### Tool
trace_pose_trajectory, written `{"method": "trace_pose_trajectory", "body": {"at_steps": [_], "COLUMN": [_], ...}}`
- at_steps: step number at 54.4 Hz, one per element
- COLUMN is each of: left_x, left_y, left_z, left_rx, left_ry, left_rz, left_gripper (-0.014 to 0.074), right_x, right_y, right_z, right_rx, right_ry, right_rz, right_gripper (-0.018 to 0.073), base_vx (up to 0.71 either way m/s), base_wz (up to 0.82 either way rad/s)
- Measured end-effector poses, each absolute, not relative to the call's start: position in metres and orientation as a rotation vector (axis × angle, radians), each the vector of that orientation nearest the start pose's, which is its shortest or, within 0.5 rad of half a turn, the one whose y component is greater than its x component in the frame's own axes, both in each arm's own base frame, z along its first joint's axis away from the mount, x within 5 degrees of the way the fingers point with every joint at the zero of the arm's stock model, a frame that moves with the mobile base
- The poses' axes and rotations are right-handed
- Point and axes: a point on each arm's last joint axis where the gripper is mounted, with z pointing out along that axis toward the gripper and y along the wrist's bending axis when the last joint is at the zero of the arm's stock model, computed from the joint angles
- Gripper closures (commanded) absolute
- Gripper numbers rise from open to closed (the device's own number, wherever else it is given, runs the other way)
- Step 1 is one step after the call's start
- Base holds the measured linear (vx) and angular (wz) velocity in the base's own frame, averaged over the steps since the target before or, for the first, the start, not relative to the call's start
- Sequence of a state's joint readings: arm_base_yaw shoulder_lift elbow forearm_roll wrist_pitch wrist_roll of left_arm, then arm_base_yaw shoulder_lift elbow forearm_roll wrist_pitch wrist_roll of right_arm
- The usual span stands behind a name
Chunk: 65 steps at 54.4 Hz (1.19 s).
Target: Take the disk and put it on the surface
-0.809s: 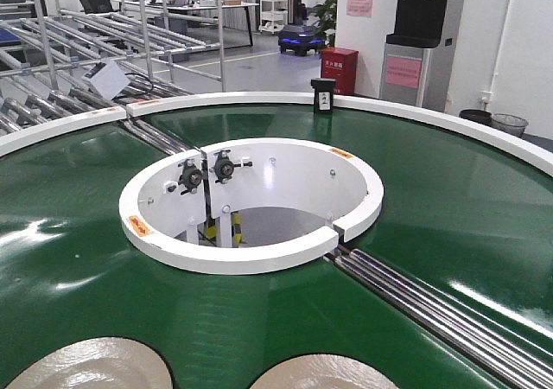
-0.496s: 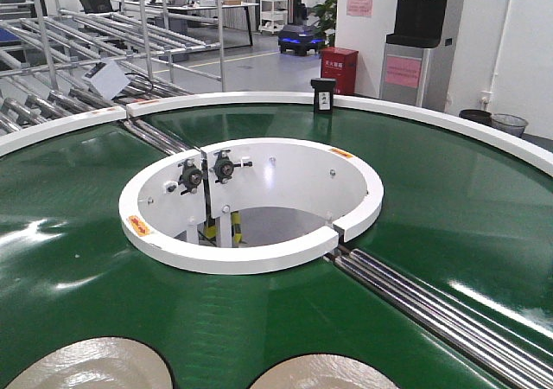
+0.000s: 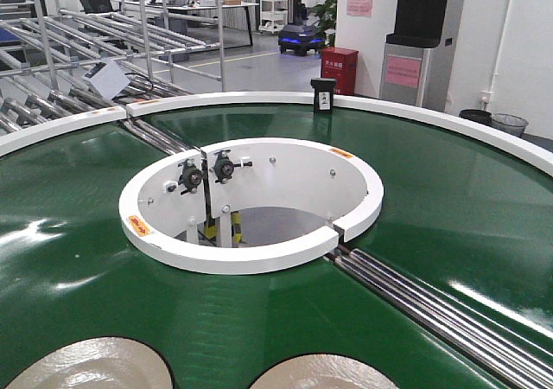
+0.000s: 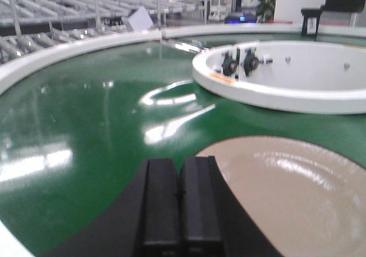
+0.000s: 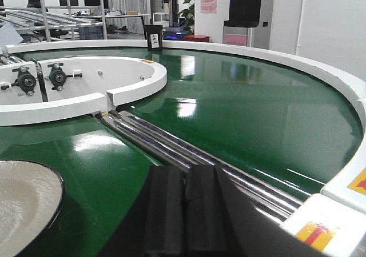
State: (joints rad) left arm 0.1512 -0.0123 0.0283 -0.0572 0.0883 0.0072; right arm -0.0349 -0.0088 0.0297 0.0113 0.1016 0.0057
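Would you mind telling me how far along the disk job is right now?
Nothing looks done yet: the left disk and the right disk both lie on the green belt. Nothing is in hand: the left end effector and the right end effector are shut and empty, each beside a disk. Left to do: open, grab a disk and set it on the surface, which is not in view.

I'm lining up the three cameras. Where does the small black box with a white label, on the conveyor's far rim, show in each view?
Front view: black box top centre, on the far white rim.
Left wrist: top right, blurred, beyond the white inner ring.
Right wrist: top, left of centre, beyond that ring.
Shared landmark: the white inner ring with its two black bearings.
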Motion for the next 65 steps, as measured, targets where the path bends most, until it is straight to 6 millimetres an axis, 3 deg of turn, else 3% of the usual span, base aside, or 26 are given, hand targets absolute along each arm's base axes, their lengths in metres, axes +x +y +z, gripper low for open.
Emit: {"method": "trace_pose_trajectory", "body": {"at_steps": [7,15,20,28,34,39,44,52,57,65], "left_x": [0.055,0.049,0.038,0.03,0.046,0.076,0.114,0.156,0.168,0.173], "left_y": [0.009,0.009,0.007,0.005,0.007,0.012,0.017,0.023,0.024,0.022], "left_z": [0.208,0.238,0.284,0.373,0.434,0.46,0.461,0.441,0.433,0.432], "left_rx": [-0.148,-0.157,-0.14,-0.079,-0.052,-0.046,-0.048,-0.06,-0.073,-0.06], "left_ry": [1.451,1.245,1.136,1.027,1.056,1.163,1.309,1.507,1.563,1.562], "left_rz": [0.084,0.065,0.071,0.153,0.193,0.194,0.185,0.162,0.146,0.128], "left_gripper": [0.0595,0.0595,0.0595,0.0595,0.0595,0.0595,0.0595,0.0594,0.058,0.0498], "right_x": [0.057,0.055,0.046,0.033,0.044,0.067,0.099,0.152,0.173,0.183], "right_y": [-0.002,-0.002,-0.002,-0.001,-0.002,-0.002,-0.003,-0.005,-0.005,-0.005], "right_z": [0.198,0.22,0.261,0.359,0.419,0.452,0.467,0.454,0.441,0.432], "right_rx": [0.042,0.057,0.035,-0.002,-0.009,-0.012,-0.009,0.036,0.067,0.079], "right_ry": [1.56,1.404,1.29,1.118,1.084,1.119,1.182,1.358,1.454,1.518], "right_rz": [-0.011,0.005,-0.018,-0.07,-0.082,-0.083,-0.075,-0.006,0.038,0.058], "right_gripper": [0.0568,0.0568,0.0568,0.0568,0.0568,0.0568,0.0568,0.0568,0.0561,0.0493], "base_vx": [0.0,0.0,0.0,0.0,0.0,0.0,0.0,0.0,0.0,0.0], "base_wz": [0.0,0.0,0.0,0.0,0.0,0.0,0.0,0.0,0.0,0.0]}}
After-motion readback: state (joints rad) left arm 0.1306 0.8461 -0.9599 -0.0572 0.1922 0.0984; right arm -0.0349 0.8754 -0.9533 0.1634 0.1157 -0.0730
